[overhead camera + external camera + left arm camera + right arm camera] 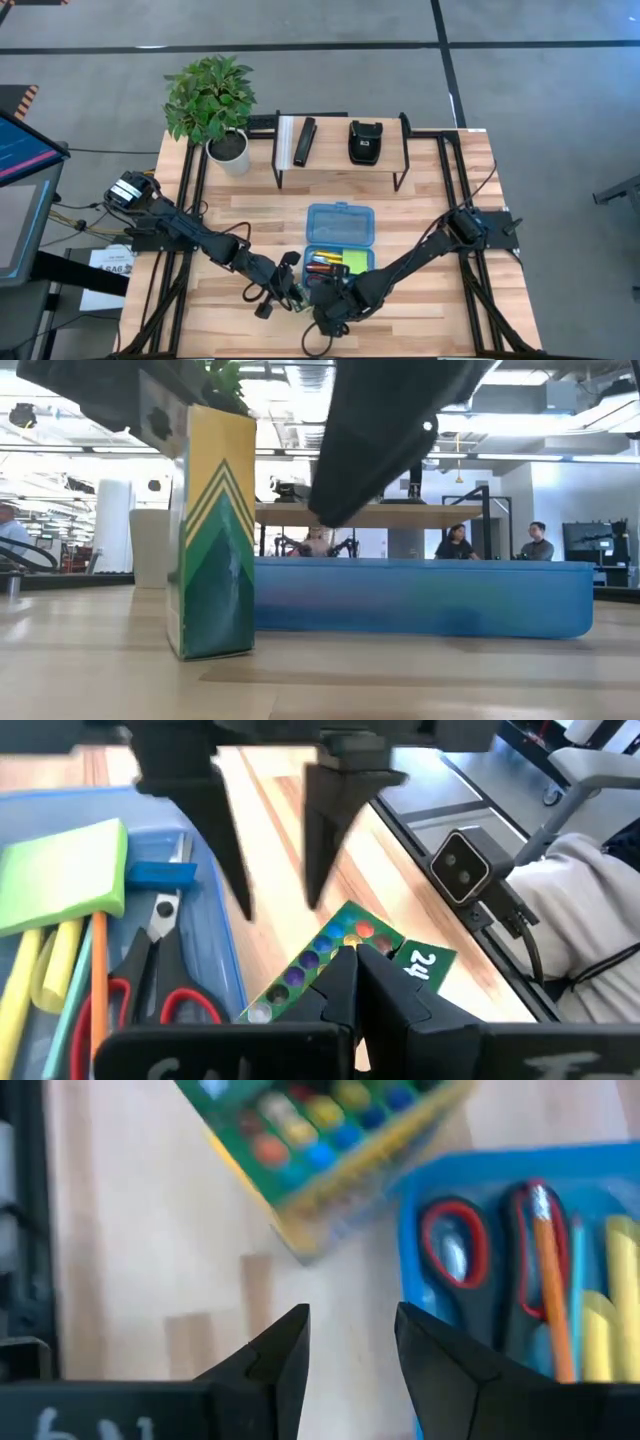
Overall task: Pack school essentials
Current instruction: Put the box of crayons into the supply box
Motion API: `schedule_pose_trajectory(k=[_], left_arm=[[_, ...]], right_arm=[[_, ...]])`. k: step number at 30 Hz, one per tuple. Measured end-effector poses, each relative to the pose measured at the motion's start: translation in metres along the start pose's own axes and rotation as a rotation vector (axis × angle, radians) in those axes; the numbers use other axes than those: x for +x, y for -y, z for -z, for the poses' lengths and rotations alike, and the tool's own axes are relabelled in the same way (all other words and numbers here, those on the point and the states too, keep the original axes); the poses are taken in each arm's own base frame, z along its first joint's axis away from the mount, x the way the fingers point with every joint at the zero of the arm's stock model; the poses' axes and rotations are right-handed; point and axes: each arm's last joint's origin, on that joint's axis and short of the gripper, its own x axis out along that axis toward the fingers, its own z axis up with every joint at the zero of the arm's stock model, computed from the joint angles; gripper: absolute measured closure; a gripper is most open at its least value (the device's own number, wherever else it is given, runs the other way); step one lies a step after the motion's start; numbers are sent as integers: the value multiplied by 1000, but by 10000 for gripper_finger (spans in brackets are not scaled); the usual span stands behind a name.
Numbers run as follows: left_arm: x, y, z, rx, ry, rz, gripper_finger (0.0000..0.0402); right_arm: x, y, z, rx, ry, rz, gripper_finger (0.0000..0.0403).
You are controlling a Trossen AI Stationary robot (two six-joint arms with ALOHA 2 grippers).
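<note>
From above we list plant [210, 95], stapler [364, 141] on shelf [340, 150], blue case [339, 240]; at table height, crayon box [212, 535] upright beside it; left gripper [345, 982] shut by the box, right gripper [350, 1350] hovering, fingers apart.

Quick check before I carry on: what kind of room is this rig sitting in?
Likely an open-plan lab or office workspace. The low view shows seated people at desks beyond the blue case, under strip lights, and the high view shows a wooden table on grey floor with a potted plant.
</note>
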Motion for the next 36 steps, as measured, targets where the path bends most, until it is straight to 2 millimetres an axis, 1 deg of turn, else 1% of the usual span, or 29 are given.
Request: schedule_pose_trajectory(k=[3,8,11,15,17,19,21,25,28,31,33,36], left_arm=[[-1,1,-7,20,7,1,401],[-13,4,-20,47,19,1,401],[-25,6,-29,78,51,4,401],[-53,16,-40,142,76,9,401],[-68,23,-38,175,86,-1,401],[-81,29,-31,191,109,-20,401],[-91,33,-18,183,128,-46,401],[-103,37,10,122,221,-75,401],[-105,36,30,84,277,-52,401],[-103,34,49,55,269,-42,401],[-101,32,58,31,242,-45,401],[-98,30,67,19,213,-50,391]], right_arm=[[0,0,0,0,6,5,230],[0,2,2,5,-12,24,230],[-1,3,3,8,-22,44,230],[-13,1,5,-7,15,93,230],[-20,-2,8,-18,42,123,230],[-23,-7,10,-12,82,149,230],[-24,-12,15,-9,110,176,230],[-25,-18,24,35,162,223,230],[-26,-21,28,51,171,236,230],[-30,-22,29,53,176,230,230],[-31,-21,28,55,178,233,230],[-41,-18,25,55,181,230,230]])
